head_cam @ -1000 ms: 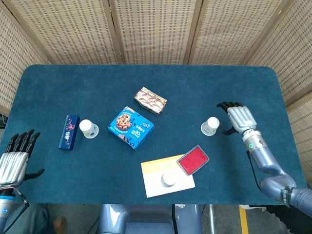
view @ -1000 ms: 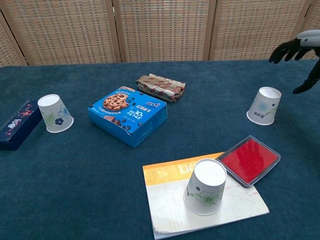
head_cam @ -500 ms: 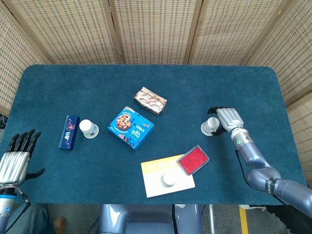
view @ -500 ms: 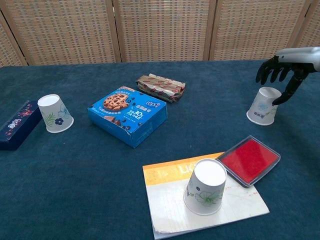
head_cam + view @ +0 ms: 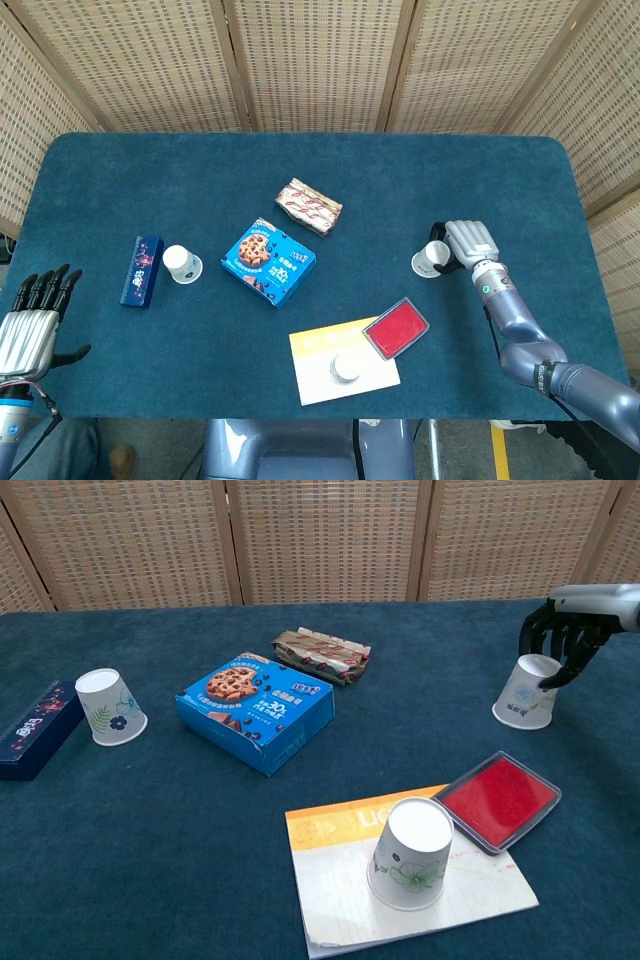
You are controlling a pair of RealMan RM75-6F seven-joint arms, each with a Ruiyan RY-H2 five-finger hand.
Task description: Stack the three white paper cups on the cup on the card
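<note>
White paper is what your right hand (image 5: 560, 645) has come to: its fingers are curled down over the upturned base of the cup on the right (image 5: 527, 692). It looks like the start of a grasp, though you cannot tell from either view whether the cup is truly pinched; it sits on the blue table (image 5: 470, 180). That cup stands near the red pad (image 5: 498, 800), well apart from the cup on the card (image 5: 410, 853). The other loose cup (image 5: 181, 264) waits beside the dark slim box (image 5: 141, 270); only two loose cups show. Your left hand (image 5: 28, 330) hangs at the table edge with fingers spread, holding nothing. Next, close firmly without crushing, lift straight, and carry it over the card.
</note>
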